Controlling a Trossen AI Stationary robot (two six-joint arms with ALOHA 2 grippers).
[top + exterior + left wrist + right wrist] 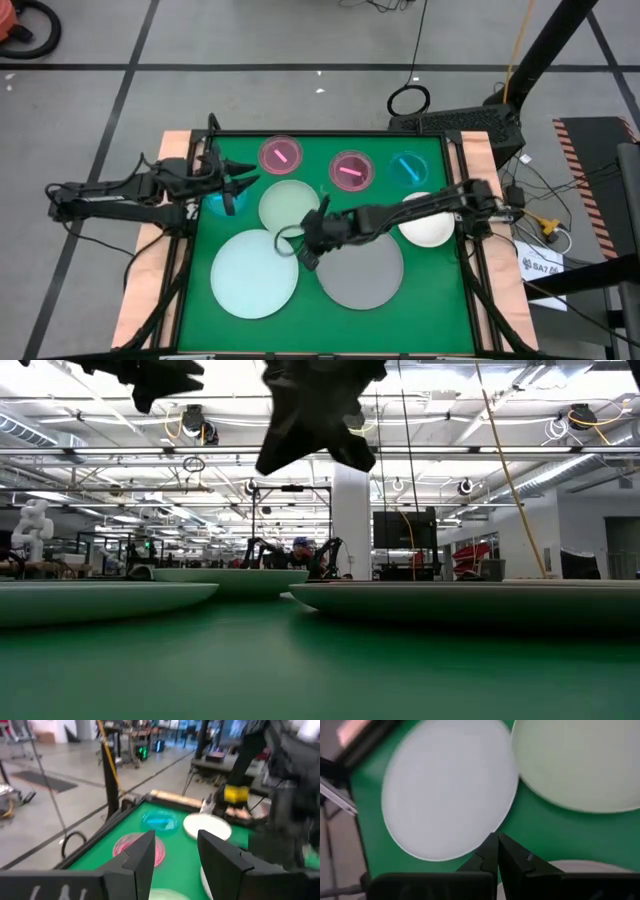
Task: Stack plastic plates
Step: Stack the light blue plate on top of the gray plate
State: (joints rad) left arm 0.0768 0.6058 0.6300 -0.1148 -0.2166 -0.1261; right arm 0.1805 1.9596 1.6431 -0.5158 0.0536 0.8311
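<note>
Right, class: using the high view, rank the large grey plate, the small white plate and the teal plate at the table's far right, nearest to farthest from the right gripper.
From the right gripper, mid-table:
1. Large round grey plastic plate, just beside it on its right, toward the near edge.
2. Small round white plastic plate, further right, by the arm.
3. Small round teal plastic plate, far right corner.

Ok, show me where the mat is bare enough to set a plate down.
Most bare green lies along the near edge, in front of the pale mint plate and grey plate, and in the near right corner below the white plate. The middle is crowded: the pale green plate, both large plates and the right gripper meet there. The far row of small plates leaves only narrow gaps.
</note>
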